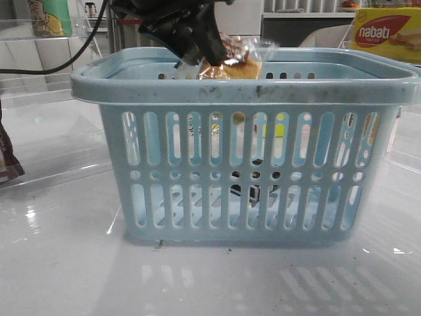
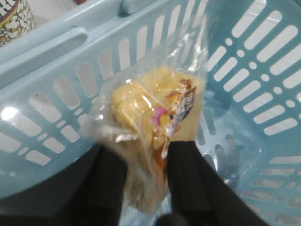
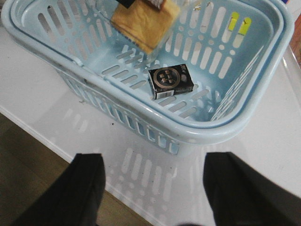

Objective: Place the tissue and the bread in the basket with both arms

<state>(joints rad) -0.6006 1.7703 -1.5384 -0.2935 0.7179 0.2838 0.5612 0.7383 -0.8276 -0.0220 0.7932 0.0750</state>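
Left gripper (image 2: 146, 188) clamped on the bread (image 2: 150, 141): both dark fingers (image 2: 110, 183) press the lower end of the clear pack, tan-yellow loaf and brown-and-white label visible through the wrap. In the front view the bread (image 1: 230, 64) sits at rim height over the rear part of the basket (image 1: 243, 92), held from above by the left gripper (image 1: 187, 62); it is not resting on the basket floor. In the right wrist view the bread (image 3: 146, 21) hangs inside the basket (image 3: 211, 132) opening, above the slotted floor. The tissue (image 3: 170, 81), a small black pack with white markings, lies flat on the basket floor, near the middle, apart from the bread. Right gripper (image 3: 153, 188) is spread wide and holds nothing, positioned outside the basket over the white surface (image 3: 42, 94), its two dark fingers (image 3: 89, 183) well apart. Basket stands upright on the surface (image 1: 66, 263). A yellow-and-red nabati box (image 1: 385, 33) sits behind the basket, at the robot's right.
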